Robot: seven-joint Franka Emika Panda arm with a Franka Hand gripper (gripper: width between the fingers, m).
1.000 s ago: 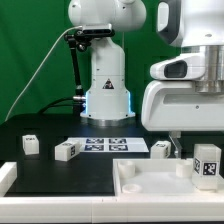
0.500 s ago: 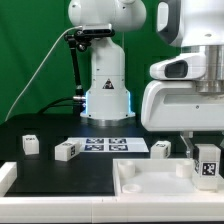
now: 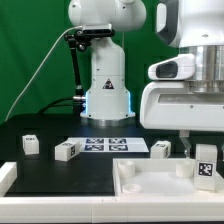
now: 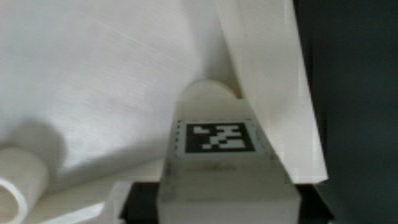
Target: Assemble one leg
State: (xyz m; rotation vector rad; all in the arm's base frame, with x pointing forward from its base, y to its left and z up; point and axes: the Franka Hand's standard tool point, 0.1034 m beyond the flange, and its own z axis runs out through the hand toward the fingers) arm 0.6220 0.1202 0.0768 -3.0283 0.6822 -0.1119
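In the exterior view we see the arm's big white wrist housing filling the exterior view's right side, with the fingers (image 3: 197, 143) reaching down from it over the near right of the black worktop (image 3: 60, 175). Below them sits the leg (image 3: 206, 164), its black-and-white tag facing the camera, upright over the right end of the white tray-like board (image 3: 150, 180) with the raised rim. The fingers appear as thin light grey strips just above and beside the leg's top; from this side we cannot tell whether they press on it.

The wrist view gives what the exterior view hides: the leg (image 4: 217, 150) lies straight ahead between the camera and the board's white surface (image 4: 89, 70), its tag sharp, with the board's raised rim (image 4: 267, 80) running alongside it. The finger pads themselves stand partly closed, most likely stopped on the leg.

Only the exterior view shows the rest: three more legs on the worktop, at the far left (image 3: 31, 144), centre-left (image 3: 67, 150) and beside the board (image 3: 161, 149), and the marker board (image 3: 108, 145) lying flat behind them.
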